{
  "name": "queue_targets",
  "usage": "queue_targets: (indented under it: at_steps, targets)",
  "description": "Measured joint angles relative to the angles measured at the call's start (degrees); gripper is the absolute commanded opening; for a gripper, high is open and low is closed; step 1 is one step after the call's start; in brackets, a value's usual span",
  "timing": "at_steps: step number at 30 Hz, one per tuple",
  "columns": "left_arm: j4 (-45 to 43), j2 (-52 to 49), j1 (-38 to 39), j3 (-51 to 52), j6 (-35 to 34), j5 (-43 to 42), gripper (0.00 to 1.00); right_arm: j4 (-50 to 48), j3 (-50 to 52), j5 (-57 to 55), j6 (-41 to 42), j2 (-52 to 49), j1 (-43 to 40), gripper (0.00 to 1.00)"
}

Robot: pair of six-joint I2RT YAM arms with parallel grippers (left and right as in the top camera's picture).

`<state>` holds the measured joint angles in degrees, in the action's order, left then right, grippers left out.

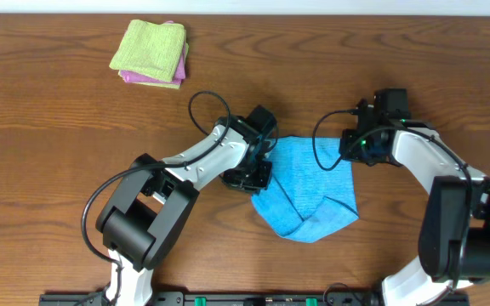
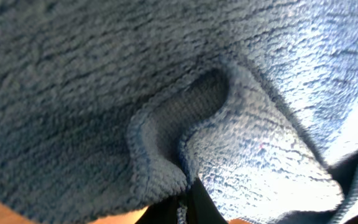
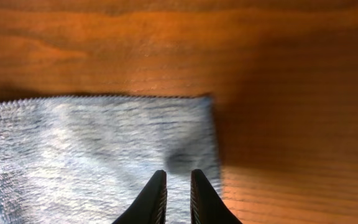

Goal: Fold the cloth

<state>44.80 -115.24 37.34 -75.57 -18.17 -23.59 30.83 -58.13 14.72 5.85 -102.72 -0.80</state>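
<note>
The cloth (image 1: 309, 191) is lying rumpled on the bench (image 1: 49, 144) between the arms, its nearer part folded over. The left tool (image 1: 258, 174) is clamping a bunched hem at the cloth's left edge. The right tool (image 3: 178, 198) is sitting over its far right corner, fingers nearly together, though I cannot tell whether it is pinching fabric. Farther back, well apart, a lime-green folded cloth (image 1: 150, 44) is resting on a pink folded cloth (image 1: 130, 78).
</note>
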Motion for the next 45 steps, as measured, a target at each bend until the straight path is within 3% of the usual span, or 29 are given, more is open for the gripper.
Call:
queue_targets:
  at_steps: [2,16,24,45]
  targets:
    - [-1.0,0.0,0.0,0.0,0.0,-0.5,0.06,1.3,0.0,1.2,0.4,0.0,0.8,0.01]
    - [-0.9,0.0,0.0,0.0,0.0,-0.7,0.06,-0.9,-0.3,-0.8,1.1,-2.5,9.6,0.02]
    - [4.3,0.0,0.0,0.0,-0.2,-2.0,0.06,-3.7,-0.3,-4.3,1.0,-2.6,10.1,0.02]
    - [7.2,0.0,0.0,0.0,-2.4,-11.2,0.08,-13.0,-1.5,-14.0,1.8,-5.3,10.2,0.02]
